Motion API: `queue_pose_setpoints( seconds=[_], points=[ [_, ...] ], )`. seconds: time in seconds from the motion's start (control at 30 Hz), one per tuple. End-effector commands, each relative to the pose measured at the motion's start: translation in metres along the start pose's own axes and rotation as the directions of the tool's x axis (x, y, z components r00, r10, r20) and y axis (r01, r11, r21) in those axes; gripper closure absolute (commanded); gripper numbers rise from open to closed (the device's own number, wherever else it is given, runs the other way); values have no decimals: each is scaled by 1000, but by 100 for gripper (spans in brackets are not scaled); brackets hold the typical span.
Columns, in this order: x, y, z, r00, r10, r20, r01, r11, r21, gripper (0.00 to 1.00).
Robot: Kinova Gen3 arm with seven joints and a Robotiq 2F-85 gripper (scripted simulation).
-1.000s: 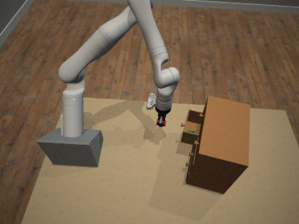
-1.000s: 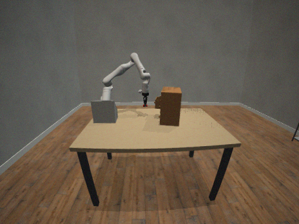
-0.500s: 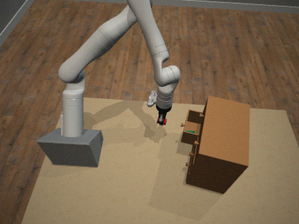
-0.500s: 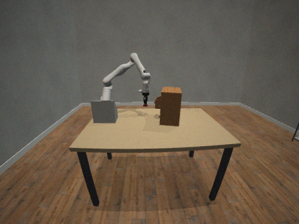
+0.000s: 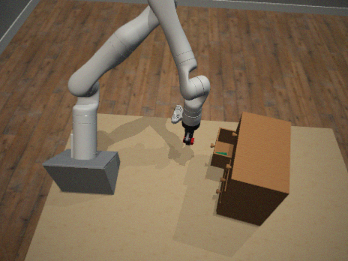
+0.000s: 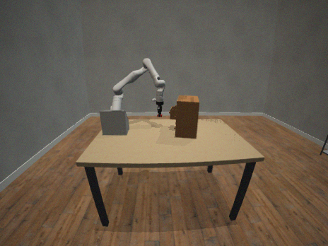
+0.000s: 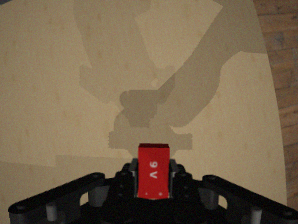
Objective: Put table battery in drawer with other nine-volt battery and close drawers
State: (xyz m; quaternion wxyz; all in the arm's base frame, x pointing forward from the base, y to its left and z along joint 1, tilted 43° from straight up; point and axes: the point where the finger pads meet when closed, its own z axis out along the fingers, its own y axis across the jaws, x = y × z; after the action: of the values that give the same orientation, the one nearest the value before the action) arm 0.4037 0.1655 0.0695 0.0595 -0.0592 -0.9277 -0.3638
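- Top: we have the gripper [image 5: 188, 140] [image 6: 159, 115] [image 7: 153, 168] above the table [image 5: 150, 232] [image 6: 170, 152] [image 7: 40, 120], toward its far edge, between base [image 5: 86, 178] [image 6: 114, 122] and chest [image 5: 262, 150] [image 6: 187, 118].
- Top: red of the battery [image 5: 192, 141] [image 6: 161, 116] [image 7: 154, 167] shows at the fingertips, well apart from the chest.
- Top: base sits by the left edge; chest is nearer the right edge, knobs facing the base.
- Top: one drawer [image 5: 218, 161] [image 6: 172, 112] stands out of the chest's front, at the end toward the far edge. We see something green [image 5: 222, 153] in it, too small to name.
- Exterior: chest upright, open drawer high on its front. Gripper points down beside that drawer, apart from it; we see red at the tips, off the table top.
- Exterior: arm [image 5: 172, 34] [image 6: 132, 76] arches up from the base and down to the gripper.
- Wrist: we're pinching the battery between both fingers, one on each side. "9 V" is readable on its face.
- Wrist: arm shadow on the table beyond the battery; floor past the table edge at right.

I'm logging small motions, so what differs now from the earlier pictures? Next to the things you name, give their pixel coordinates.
The gripper [image 5: 188, 141] [image 6: 159, 114] [image 7: 153, 168] has turned slightly, bringing the red battery [image 5: 192, 141] [image 7: 153, 175] round with it. Nothing was visibly grasped or released. The chest [image 5: 262, 150] [image 6: 187, 118] and its pulled-out drawer [image 5: 223, 146] [image 6: 173, 112] stayed put.
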Motion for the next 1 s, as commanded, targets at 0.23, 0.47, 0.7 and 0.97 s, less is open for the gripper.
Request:
queue_pose_setpoints(
  seconds=[0.23, 0.47, 0.7, 0.97],
  points=[
    [-1, 0, -1, 1000, 1, 2, -1, 1000, 0, 77],
    [-1, 0, -3, 1000, 1, 2, -1, 1000, 0, 77],
    [-1, 0, -12, 1000, 1, 2, -1, 1000, 0, 77],
    [0, 0, -44, 1000, 1, 2, -1, 1000, 0, 77]
  ],
)
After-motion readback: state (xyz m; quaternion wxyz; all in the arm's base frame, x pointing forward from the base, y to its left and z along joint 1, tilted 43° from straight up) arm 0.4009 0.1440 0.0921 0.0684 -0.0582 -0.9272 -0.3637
